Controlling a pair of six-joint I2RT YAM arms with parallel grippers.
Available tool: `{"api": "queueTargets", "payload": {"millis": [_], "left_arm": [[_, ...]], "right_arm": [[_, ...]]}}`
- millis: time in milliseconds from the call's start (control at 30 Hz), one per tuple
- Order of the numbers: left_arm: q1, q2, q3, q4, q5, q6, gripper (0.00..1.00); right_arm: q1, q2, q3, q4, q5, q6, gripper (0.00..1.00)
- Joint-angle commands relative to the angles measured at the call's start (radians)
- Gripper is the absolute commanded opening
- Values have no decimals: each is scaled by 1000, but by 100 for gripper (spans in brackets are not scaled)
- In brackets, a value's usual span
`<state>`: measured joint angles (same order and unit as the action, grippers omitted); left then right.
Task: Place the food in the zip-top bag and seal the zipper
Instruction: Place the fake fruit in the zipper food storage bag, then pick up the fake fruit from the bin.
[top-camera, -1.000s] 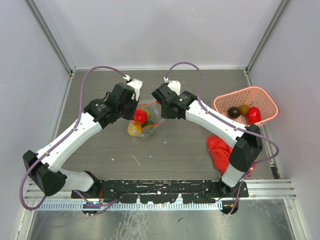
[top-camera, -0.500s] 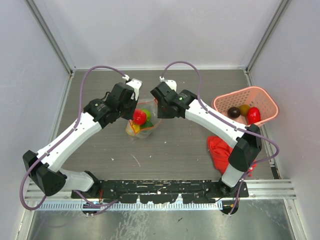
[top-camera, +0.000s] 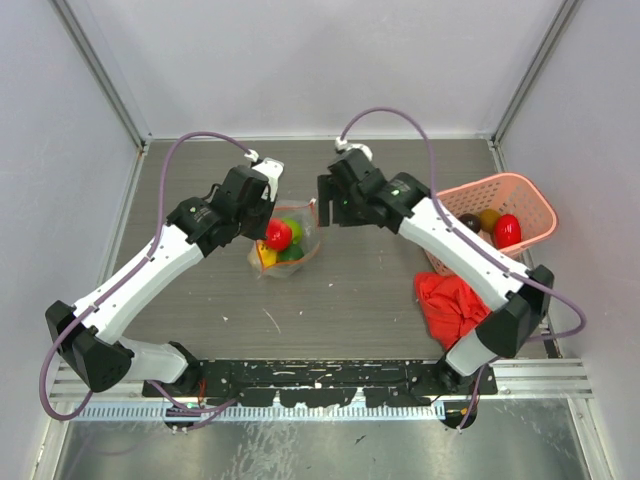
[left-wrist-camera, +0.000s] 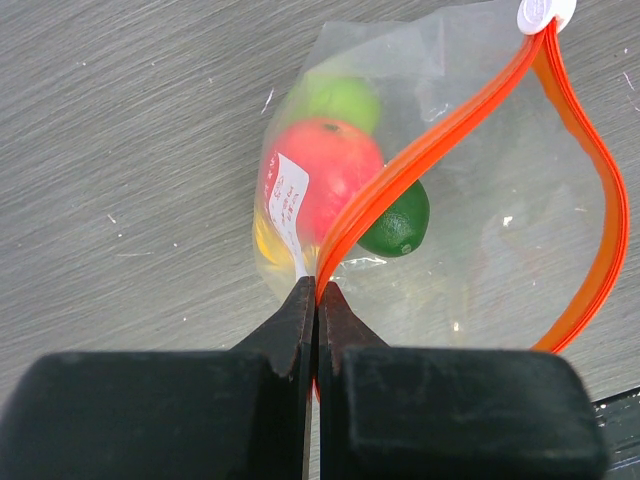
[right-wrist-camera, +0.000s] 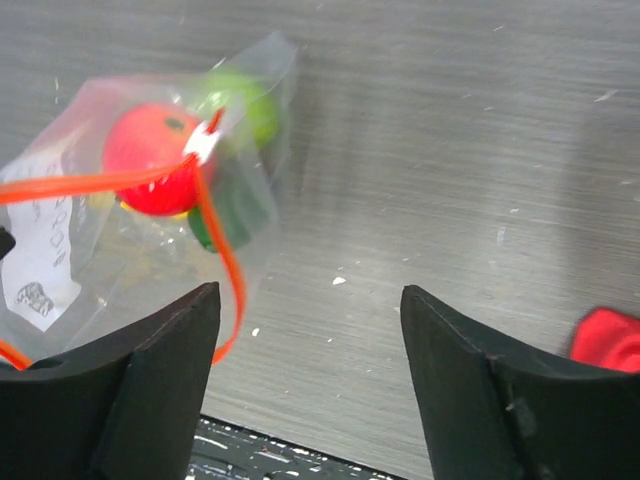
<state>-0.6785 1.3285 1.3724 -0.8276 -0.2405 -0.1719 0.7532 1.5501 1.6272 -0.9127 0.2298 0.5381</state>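
The left fingers (left-wrist-camera: 317, 300) pinch the zipper (left-wrist-camera: 430, 150), holding the zip-top bag (left-wrist-camera: 480, 250) open at the centre of the surface, with food (left-wrist-camera: 330, 170) inside. At its 3 o'clock the right fingers (top-camera: 326, 211) hover, spread and empty, probably bound for the basket (top-camera: 480, 186).

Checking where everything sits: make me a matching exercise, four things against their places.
Things:
1. zipper
2. cloth
3. brown fruit
4. lime

Places:
A. in the basket
B. inside the bag
C. pinched in the left jaws
D. lying on the table

Pairs: 1-C, 2-D, 3-A, 4-B
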Motion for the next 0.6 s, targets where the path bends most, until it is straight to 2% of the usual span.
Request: {"api": "queueTargets", "payload": {"millis": [0,267,567], "left_arm": [[6,-8,48,19,-17,-10,0],[6,-6,47,21,-14,-9,0],[5,-5,46,21,-4,-8,0]], "right_arm": [[-116,-118,19,-31,35,-46,80],[-380,-216,-14,-96,50,-96,91],[-660,-228,-115,-100,-118,-172,95]]}}
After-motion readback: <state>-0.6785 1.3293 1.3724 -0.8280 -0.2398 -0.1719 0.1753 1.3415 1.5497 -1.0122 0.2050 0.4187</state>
